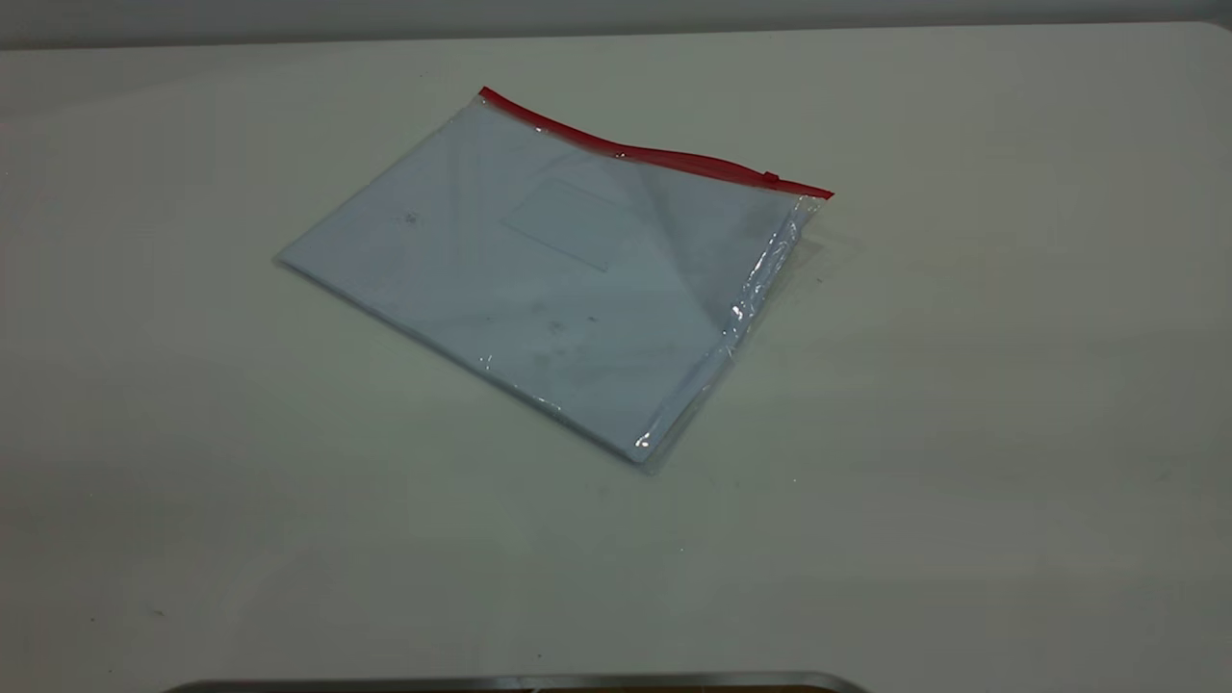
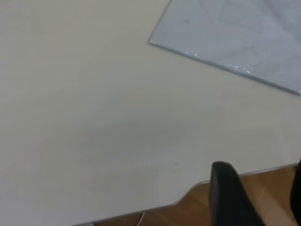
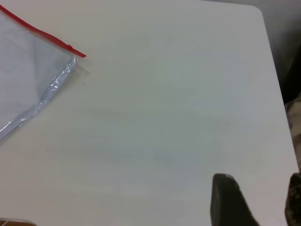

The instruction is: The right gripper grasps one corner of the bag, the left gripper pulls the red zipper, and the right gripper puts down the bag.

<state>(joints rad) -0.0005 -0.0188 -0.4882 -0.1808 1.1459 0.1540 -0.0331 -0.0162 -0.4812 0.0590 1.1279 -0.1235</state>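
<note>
The bag (image 1: 558, 279) lies flat on the white table (image 1: 962, 385), a clear pouch with pale blue-white sheets inside. The red zipper (image 1: 654, 154) runs along its far long edge, with the small slider tab (image 1: 771, 177) near the right end. The corner of the bag (image 1: 813, 197) sits where the strip meets the crinkled short edge. Neither gripper shows in the exterior view. The left gripper (image 2: 258, 188) is open and empty at the table's edge, far from the bag (image 2: 235, 33). The right gripper (image 3: 258, 195) is open and empty, well away from the corner (image 3: 77, 55) and zipper (image 3: 42, 33).
A metal rim (image 1: 520, 681) shows at the table's near edge. The left wrist view shows the table's edge with wooden floor (image 2: 188, 209) beyond. The right wrist view shows the table's rounded corner (image 3: 258, 9).
</note>
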